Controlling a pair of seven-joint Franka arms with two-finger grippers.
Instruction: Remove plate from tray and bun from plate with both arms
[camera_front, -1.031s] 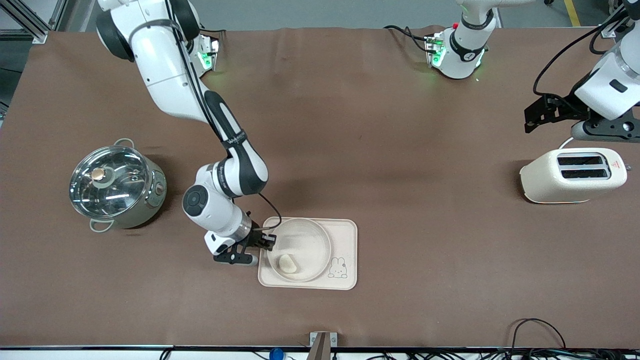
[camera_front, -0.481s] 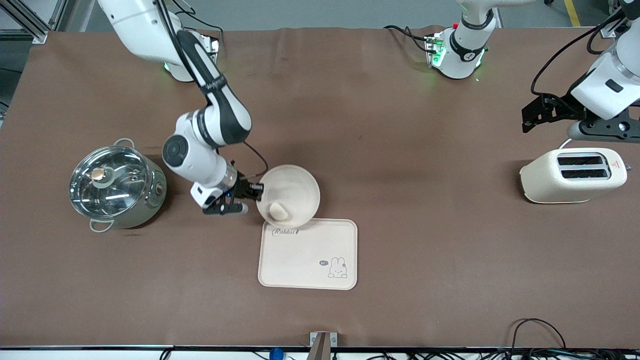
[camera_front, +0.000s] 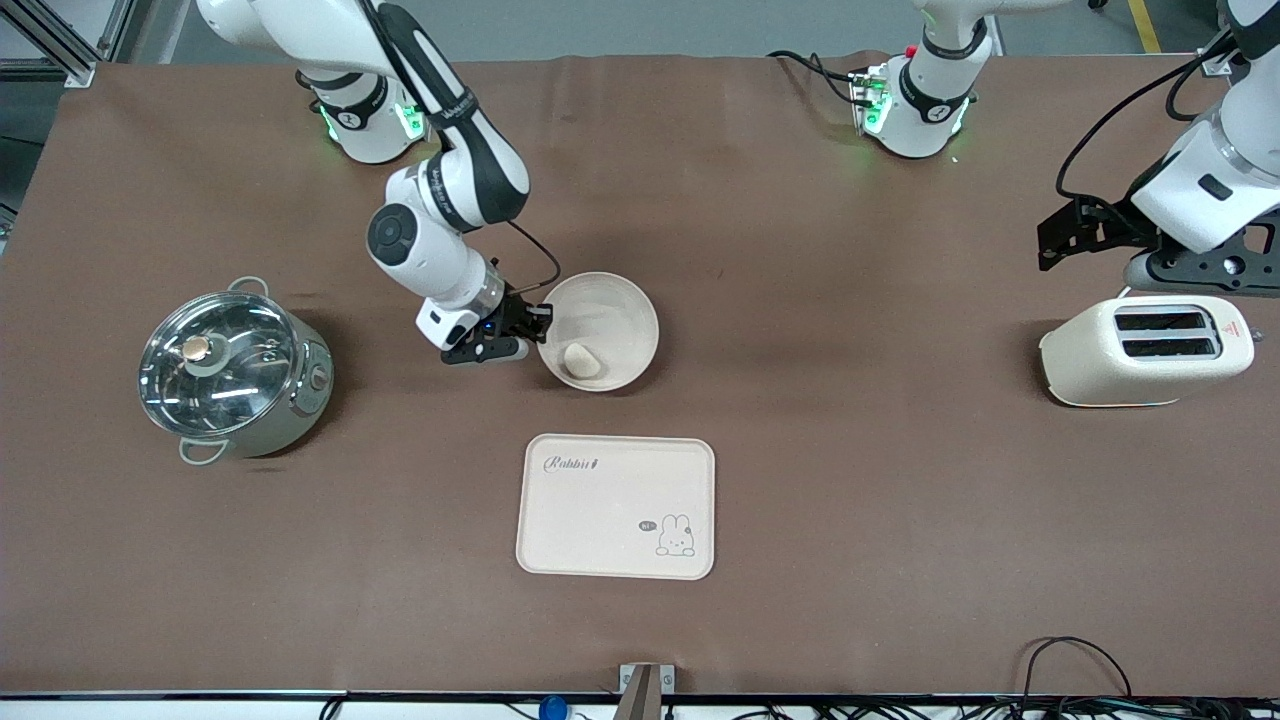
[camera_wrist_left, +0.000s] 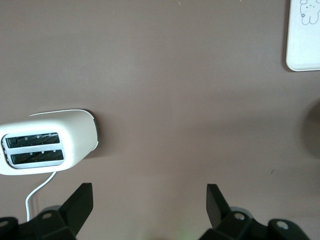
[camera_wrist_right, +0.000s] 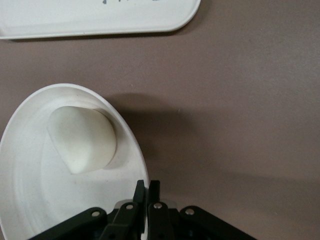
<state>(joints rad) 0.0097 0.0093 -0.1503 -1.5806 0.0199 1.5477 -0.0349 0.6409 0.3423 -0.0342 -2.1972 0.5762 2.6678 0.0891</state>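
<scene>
The round cream plate (camera_front: 610, 318) is over the bare table, farther from the front camera than the tray. The pale bun (camera_front: 580, 360) lies in it at the rim; both show in the right wrist view, plate (camera_wrist_right: 30, 190) and bun (camera_wrist_right: 82, 140). My right gripper (camera_front: 540, 325) is shut on the plate's rim, seen in the right wrist view (camera_wrist_right: 147, 186). My left gripper (camera_front: 1060, 235) is open and empty in the air over the table beside the toaster; its fingers (camera_wrist_left: 80, 200) stand wide apart.
The cream tray with a rabbit drawing (camera_front: 616, 506) lies nearer the front camera than the plate. A steel pot with a glass lid (camera_front: 232, 372) stands toward the right arm's end. A cream toaster (camera_front: 1148, 350) stands toward the left arm's end.
My right gripper has lifted the plate with the bun off the tray and carried it farther from the front camera. The tray is now bare. The left arm has shifted slightly.
</scene>
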